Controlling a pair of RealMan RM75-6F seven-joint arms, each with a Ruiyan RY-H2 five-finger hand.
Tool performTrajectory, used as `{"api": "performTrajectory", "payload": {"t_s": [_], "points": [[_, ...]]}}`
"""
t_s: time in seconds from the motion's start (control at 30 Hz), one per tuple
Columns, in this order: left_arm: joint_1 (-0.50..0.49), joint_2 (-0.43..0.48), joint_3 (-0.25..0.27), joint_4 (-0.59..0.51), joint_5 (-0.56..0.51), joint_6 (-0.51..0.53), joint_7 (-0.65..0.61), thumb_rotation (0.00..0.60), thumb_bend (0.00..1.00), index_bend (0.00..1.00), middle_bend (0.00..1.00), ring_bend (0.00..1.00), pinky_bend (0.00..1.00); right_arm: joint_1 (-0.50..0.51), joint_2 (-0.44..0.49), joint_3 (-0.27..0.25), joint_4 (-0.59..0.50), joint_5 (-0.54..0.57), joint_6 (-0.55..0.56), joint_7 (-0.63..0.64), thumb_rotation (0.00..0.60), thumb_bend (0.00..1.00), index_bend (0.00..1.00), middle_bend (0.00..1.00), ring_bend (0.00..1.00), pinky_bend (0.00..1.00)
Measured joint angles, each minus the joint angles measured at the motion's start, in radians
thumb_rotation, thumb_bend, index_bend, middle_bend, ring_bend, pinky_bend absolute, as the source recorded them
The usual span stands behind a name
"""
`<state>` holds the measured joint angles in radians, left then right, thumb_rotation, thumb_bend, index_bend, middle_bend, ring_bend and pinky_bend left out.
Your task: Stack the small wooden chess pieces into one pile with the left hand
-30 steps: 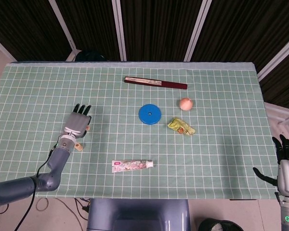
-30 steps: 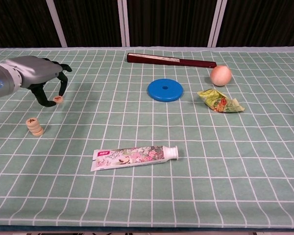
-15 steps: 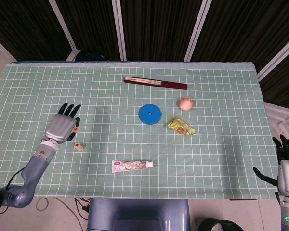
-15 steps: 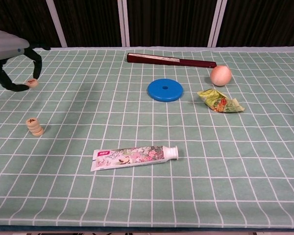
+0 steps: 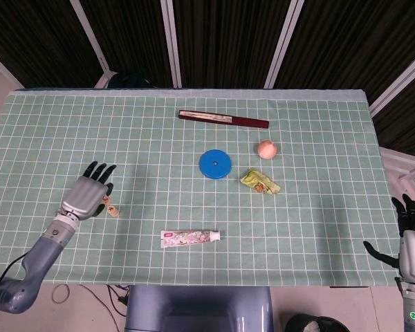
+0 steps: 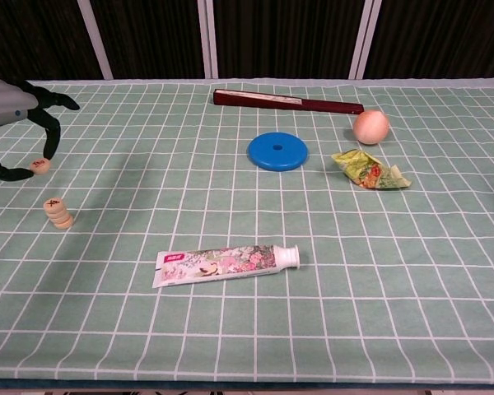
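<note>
A short pile of small wooden chess pieces (image 6: pixel 58 212) stands on the green checked cloth at the near left, also seen as the pile (image 5: pixel 113 210) from the head view. My left hand (image 6: pixel 12 123) hovers just behind and left of it, pinching one more wooden piece (image 6: pixel 40 165) between thumb and a finger, above the cloth. In the head view the left hand (image 5: pixel 87 197) sits beside the pile, with the held piece (image 5: pixel 106 200) peeking out at its fingertips. My right hand (image 5: pixel 413 232) hangs off the table's right front corner, fingers spread, holding nothing.
A toothpaste tube (image 6: pixel 226 262) lies at the near centre. A blue disc (image 6: pixel 277 151), an orange ball (image 6: pixel 370 127), a crumpled snack wrapper (image 6: pixel 369 169) and a dark red folded fan (image 6: pixel 286 101) lie further back.
My left hand, carrying the piece, rose and swung out to the left and then came nearer, ending close behind the pile. The right hand stayed still.
</note>
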<state>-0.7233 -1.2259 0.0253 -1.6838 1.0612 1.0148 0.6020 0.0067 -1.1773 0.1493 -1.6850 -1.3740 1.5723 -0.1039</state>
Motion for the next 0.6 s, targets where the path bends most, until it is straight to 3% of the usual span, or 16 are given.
{"api": "performTrajectory", "payload": {"t_s": [0.6], "points": [[0.014,-0.052,0.007,0.055,-0.012,-0.018,0.045,0.6,0.32,0.5,0.02,0.0,0.0,0.001,-0.002,0.0,0.003,-0.002,0.0,-0.005,0.6,0.23,0.08,0.01,0.0,0.0]]}}
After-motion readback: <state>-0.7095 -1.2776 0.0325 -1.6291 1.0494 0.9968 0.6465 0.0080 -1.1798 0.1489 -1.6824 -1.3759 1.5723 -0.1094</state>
